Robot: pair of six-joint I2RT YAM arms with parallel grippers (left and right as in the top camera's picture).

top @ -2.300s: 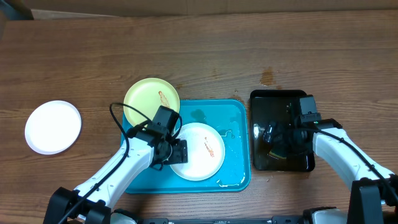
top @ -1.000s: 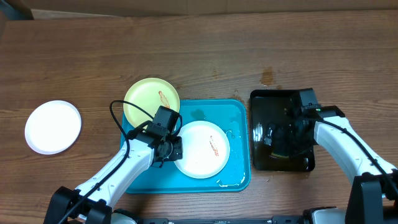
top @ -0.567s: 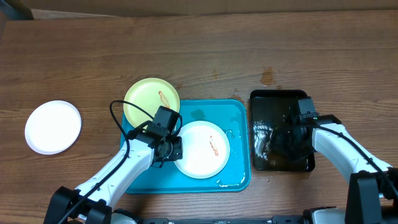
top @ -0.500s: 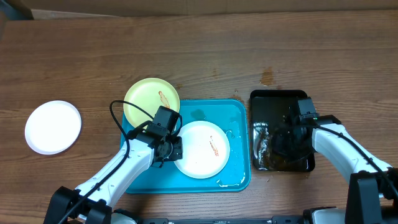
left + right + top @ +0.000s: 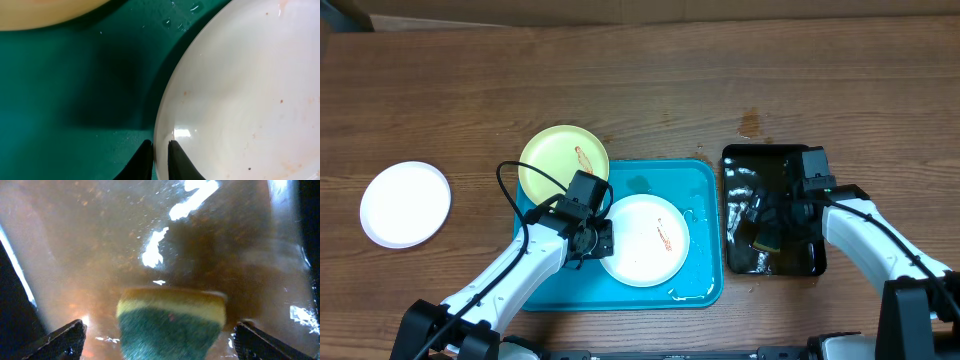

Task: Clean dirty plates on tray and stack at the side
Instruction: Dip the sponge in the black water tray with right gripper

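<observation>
L gripper (image 5: 592, 241) (image 5: 158, 159): jaws narrow, pinching the near-left rim of a round shallow white plate (image 5: 643, 240) (image 5: 240, 100). One finger is on the plate side of the rim, the other on the tray side. The plate has a thin orange-brown smear right of centre and small specks across its face. It lies flat approx. mid-way in the large turquoise-blue rectangular plastic tray (image 5: 705, 195) (image 5: 75, 100). Water drops (image 5: 177, 22) sit on the tray floor beside it.

R gripper (image 5: 778, 222) (image 5: 158, 336): jaws wide, low inside the smaller glossy black rectangular tray (image 5: 740, 158) (image 5: 280, 220), which is just right of the turquoise one and holds brownish water (image 5: 100, 240). A yellow-and-green sponge (image 5: 765, 243) (image 5: 170, 322) sits btwn the fingers w/ a gap each side; it is blurred in the wrist view.

A second round white plate (image 5: 405, 203) lies on the brown wooden table (image 5: 720, 80) at far left, well apart from the tray.

Farther back, a pale yellow-green round plate (image 5: 563, 160) (image 5: 40, 7) w/ an orange-brown smear overlaps the turquoise tray's far-left corner, partly on the table. Can't tell if it touches the pinched plate; the L arm covers that spot.

Beyond the black tray is a dark stain (image 5: 751, 124) on the wood.
</observation>
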